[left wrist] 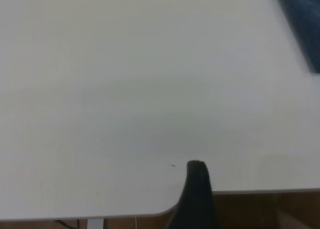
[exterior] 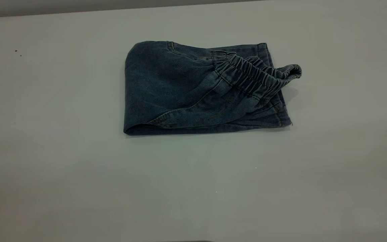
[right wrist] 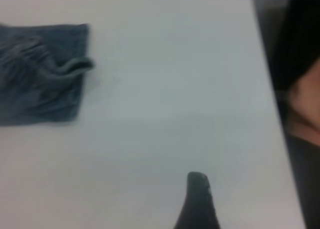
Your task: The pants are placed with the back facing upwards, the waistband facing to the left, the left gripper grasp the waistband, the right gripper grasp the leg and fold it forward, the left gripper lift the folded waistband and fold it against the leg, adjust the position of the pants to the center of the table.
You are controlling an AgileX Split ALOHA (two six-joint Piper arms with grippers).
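The pants [exterior: 197,90] lie folded into a compact blue denim rectangle near the middle of the table [exterior: 79,174]. The ruffled waistband [exterior: 254,75] is laid over the right part, and one end curls up past the edge. The leg hem [exterior: 281,114] shows beneath it. Neither arm appears in the exterior view. In the left wrist view one black finger [left wrist: 196,189] of the left gripper [left wrist: 245,191] shows at the table's corner, far from the pants [left wrist: 302,19]. The right gripper [right wrist: 250,201] shows one finger [right wrist: 197,199] over bare table, well away from the pants [right wrist: 40,74]. Both hold nothing.
The table's edge [left wrist: 250,191] runs just behind the left finger, with brown floor beyond. A person in dark clothing [right wrist: 302,99] stands beyond the table's edge in the right wrist view. Two tiny dark specks [exterior: 18,52] mark the far left tabletop.
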